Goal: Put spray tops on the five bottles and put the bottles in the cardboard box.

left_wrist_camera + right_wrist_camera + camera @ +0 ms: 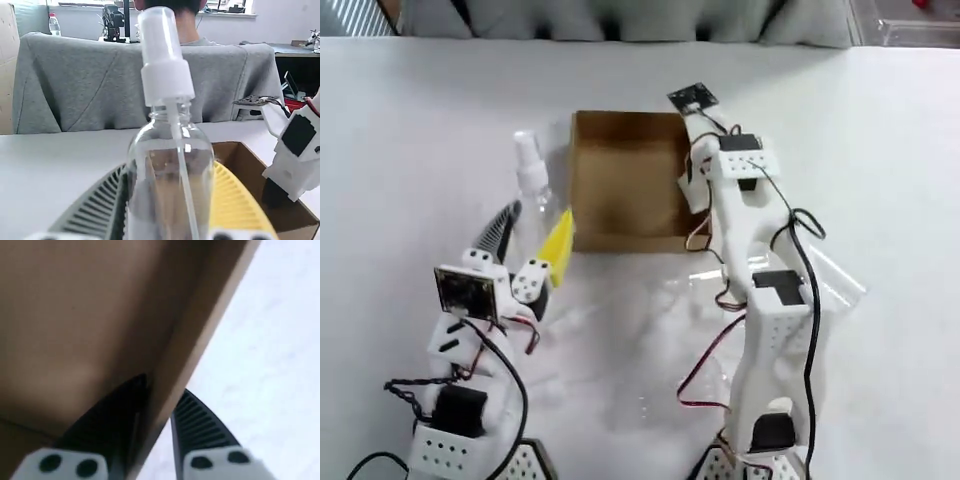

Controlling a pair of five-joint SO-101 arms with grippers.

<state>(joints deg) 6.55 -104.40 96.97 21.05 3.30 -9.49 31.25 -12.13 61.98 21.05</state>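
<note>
Clear glass spray-topped bottle (533, 185), gripped upright by the left tool (167, 212), stands just left of the brown cardboard box (625, 185) the right tool (159, 412) pinches.

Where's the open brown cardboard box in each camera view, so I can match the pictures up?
High view: the open brown cardboard box sits top centre, right of the clear spray bottle.
Left wrist view: the box is lower right, behind that bottle.
Right wrist view: its wall passes through the right gripper.
Shared landmark: the right gripper astride the box wall.
</note>
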